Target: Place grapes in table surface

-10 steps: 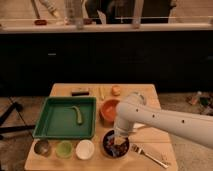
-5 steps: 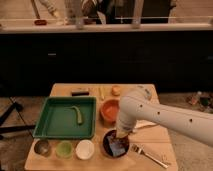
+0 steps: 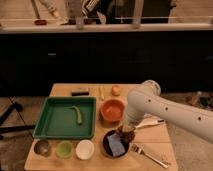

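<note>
Tabletop (image 3: 150, 136) crowded. My pincer (image 3: 126, 134) clamped on what looks like grapes (image 3: 123, 132), just above dark bowl (image 3: 106, 145). Pick done, set-down left. Bare patch just right of pincer, fork (image 3: 150, 155) nearer camera.

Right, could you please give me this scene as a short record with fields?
pincer: shut, apparently on the grapes, low over the dark bowl
dark bowl: front of the table, holds a blue-grey pad
table surface: grapes not yet on it
green tray: left side, one green vegetable inside
orange bowl: right of the tray
front row: metal bowl, green bowl, white bowl
fork: right of the dark bowl
</note>
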`<state>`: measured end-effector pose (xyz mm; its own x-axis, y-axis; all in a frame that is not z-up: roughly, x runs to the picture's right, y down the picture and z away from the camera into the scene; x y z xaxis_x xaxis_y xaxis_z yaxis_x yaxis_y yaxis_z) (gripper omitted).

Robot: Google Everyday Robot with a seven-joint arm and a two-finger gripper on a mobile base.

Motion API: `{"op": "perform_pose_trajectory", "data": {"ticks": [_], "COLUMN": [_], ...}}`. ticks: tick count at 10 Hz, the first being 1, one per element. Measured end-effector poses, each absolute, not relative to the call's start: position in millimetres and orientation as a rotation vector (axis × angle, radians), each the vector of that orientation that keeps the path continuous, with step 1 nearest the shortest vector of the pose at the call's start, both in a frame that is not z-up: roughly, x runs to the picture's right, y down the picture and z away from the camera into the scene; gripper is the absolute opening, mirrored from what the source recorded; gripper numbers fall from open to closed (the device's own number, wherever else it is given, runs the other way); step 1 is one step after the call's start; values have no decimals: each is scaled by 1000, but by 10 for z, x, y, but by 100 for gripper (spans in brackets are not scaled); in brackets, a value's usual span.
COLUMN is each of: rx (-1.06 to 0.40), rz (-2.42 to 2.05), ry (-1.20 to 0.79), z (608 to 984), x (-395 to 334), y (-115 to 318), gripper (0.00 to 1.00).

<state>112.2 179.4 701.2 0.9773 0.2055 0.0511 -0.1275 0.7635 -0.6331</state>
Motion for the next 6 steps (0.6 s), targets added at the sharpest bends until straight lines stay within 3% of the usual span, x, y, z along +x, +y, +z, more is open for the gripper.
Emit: {"op": "perform_pose_trajectory", "data": {"ticks": [6], "rx": [-686], "rz": [295], "ry": [-32], "z": [7150], "x": [1874], "y": [1691], "gripper": [0]}}
